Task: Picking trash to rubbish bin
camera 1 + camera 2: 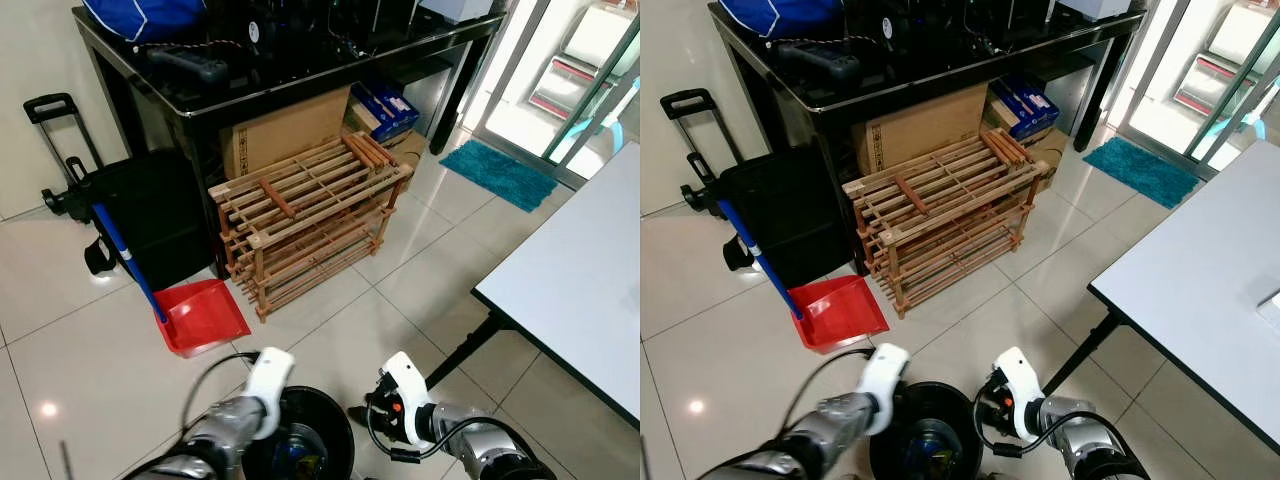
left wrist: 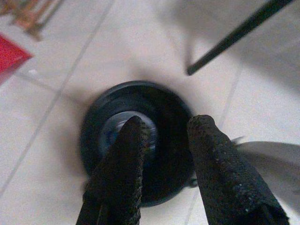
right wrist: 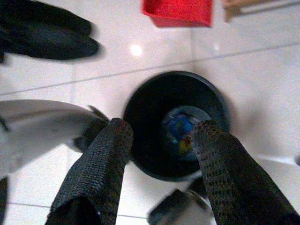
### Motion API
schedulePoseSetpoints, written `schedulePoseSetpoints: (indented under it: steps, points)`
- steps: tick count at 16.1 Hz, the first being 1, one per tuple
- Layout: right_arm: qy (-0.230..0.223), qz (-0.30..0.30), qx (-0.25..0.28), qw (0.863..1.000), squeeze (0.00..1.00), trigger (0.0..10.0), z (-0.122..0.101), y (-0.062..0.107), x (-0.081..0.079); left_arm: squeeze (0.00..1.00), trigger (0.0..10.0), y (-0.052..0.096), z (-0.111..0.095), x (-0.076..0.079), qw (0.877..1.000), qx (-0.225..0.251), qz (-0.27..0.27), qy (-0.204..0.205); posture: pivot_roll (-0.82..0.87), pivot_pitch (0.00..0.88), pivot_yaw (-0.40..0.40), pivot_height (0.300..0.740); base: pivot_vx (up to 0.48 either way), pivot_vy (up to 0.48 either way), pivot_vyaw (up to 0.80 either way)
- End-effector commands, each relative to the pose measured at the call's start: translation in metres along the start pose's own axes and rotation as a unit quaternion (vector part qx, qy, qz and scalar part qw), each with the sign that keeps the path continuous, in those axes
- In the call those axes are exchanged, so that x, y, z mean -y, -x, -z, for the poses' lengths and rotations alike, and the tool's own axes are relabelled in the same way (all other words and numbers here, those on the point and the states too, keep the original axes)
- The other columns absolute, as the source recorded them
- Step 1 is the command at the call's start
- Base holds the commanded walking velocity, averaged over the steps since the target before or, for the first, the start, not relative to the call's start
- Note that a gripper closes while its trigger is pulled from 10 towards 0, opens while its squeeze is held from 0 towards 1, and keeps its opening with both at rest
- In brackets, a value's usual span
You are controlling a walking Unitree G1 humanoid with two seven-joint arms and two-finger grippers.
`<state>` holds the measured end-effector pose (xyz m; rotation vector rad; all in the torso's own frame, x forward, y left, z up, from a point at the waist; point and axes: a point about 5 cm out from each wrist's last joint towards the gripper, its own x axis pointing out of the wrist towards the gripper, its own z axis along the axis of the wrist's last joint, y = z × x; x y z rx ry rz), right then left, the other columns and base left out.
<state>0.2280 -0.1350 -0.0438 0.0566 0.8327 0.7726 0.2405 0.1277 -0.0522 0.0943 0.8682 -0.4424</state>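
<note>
Black and round, the rubbish bin (image 3: 176, 124) stands on the floor tiles straight below both hands, the left hand (image 2: 164, 140) and right hand (image 3: 159, 145) each released and empty above its mouth, with blue trash (image 3: 179, 131) already lying inside.

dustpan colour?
Red dustpan, blue handle; clearest in the left eye view.

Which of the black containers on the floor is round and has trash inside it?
The black rubbish bin directly below both grippers: round, open-topped, with blue-patterned trash at its bottom. The other black container, the boxy wheeled case by the desk, is rectangular and closed.
</note>
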Motion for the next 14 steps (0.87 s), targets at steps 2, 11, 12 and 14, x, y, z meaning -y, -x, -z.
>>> schedulePoseSetpoints:
  steps: [2, 11, 12, 14]
  points:
    - [-0.007, 0.130, -0.004, 0.991, 0.00, 10.0, 0.006, 0.006, 0.019, 0.00, 10.0, 0.008, 0.013, -0.022, 0.997, -0.003, -0.072, 0.023, -0.03, 0.072, -0.074, 0.740, 0.000, 0.000, 0.00]
    - [-0.091, 0.369, 0.039, 0.924, 0.00, 10.0, 0.019, 0.025, 0.044, 0.00, 10.0, 0.032, 0.032, -0.065, 0.967, 0.031, -0.233, 0.096, 0.01, 0.044, -0.072, 0.740, 0.000, 0.000, 0.00]
    - [-0.097, 0.358, 0.015, 0.928, 0.00, 10.0, 0.032, 0.020, 0.035, 0.00, 10.0, 0.031, 0.034, -0.064, 0.966, 0.027, -0.238, 0.094, 0.01, 0.036, -0.072, 0.740, 0.000, 0.000, 0.00]
    - [-0.116, 0.347, -0.002, 0.931, 0.00, 10.0, 0.048, 0.016, 0.024, 0.00, 10.0, 0.032, 0.040, -0.063, 0.966, 0.011, -0.247, 0.079, 0.02, 0.025, -0.073, 0.740, 0.000, 0.000, 0.00]
